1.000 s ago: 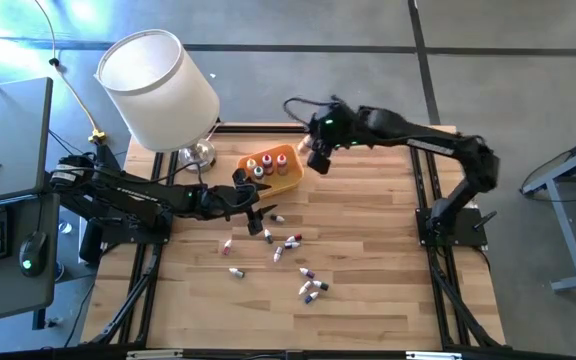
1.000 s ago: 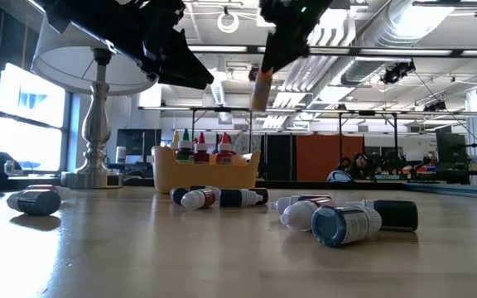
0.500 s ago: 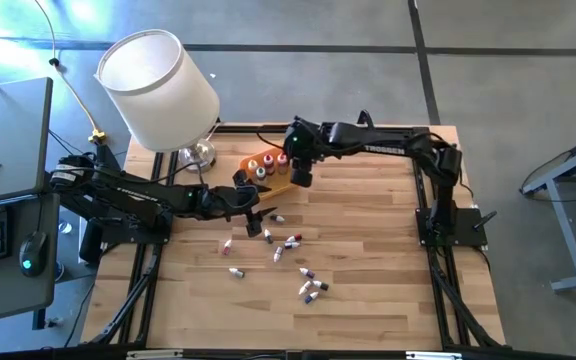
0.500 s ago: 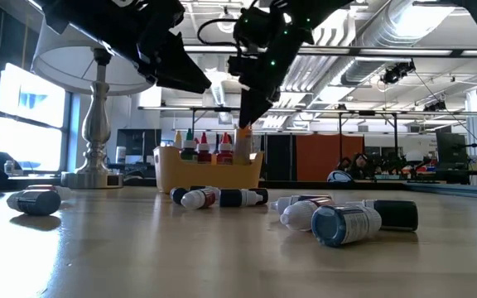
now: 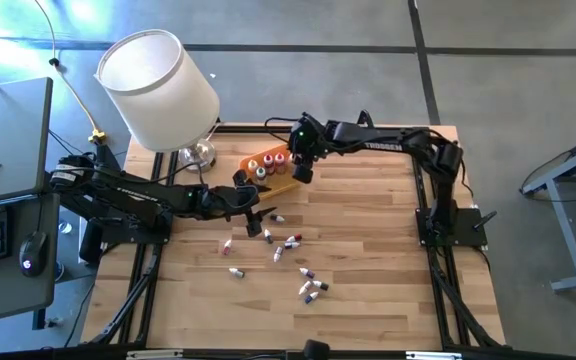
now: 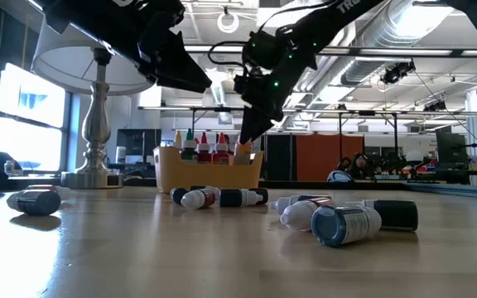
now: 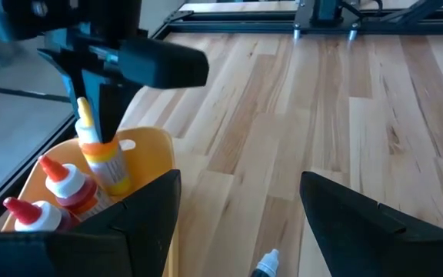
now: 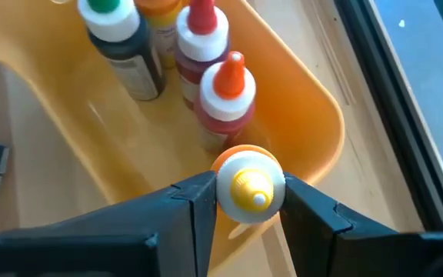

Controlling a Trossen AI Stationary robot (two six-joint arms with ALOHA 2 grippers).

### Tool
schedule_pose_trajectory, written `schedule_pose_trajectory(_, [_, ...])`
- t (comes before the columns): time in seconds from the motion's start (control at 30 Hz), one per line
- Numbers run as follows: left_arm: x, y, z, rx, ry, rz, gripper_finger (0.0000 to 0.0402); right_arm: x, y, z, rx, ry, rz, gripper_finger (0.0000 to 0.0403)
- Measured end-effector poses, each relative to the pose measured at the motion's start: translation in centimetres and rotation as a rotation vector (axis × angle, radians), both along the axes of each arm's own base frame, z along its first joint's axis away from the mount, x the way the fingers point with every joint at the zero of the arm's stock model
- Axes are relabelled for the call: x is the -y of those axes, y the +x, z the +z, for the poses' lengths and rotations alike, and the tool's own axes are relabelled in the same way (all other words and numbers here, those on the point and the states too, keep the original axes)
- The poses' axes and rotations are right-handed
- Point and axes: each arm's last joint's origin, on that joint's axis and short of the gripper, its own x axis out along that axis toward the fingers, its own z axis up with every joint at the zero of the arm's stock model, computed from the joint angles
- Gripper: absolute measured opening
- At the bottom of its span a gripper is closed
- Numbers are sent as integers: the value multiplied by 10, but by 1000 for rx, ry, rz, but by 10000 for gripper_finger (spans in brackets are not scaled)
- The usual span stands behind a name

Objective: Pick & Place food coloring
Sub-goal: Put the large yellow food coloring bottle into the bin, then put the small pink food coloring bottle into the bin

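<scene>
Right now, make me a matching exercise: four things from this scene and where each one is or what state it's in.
Things:
1. yellow-capped bottle
2. right pincer
3. left pincer
4. orange tray

States:
A. open, holding nothing, beside the tray
B. holds upright bottles
C. gripped, lowered into the tray
D. shut on a bottle over the tray

Pairs: 1-C, 2-D, 3-A, 4-B

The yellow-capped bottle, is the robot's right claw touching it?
Touching. The right wrist view shows the right gripper with both fingers pressed against the yellow-capped bottle, no gap either side, above the orange tray.
</scene>
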Motion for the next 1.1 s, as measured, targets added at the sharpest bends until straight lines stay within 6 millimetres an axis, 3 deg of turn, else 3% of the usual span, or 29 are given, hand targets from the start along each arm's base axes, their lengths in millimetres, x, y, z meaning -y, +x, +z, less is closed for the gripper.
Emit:
schedule_pose_trajectory(0.27, [0,0,0,1,0,0,264,7,11,-23,-8,-23,51,120])
schedule_pose_trajectory(0.87, [0,0,0,-2,0,1,264,12,15,-20,11,-142,68,192])
schedule_pose_trajectory(1.1, [0,0,0,-3,1,0,264,15,16,-9,-33,-219,87,201])
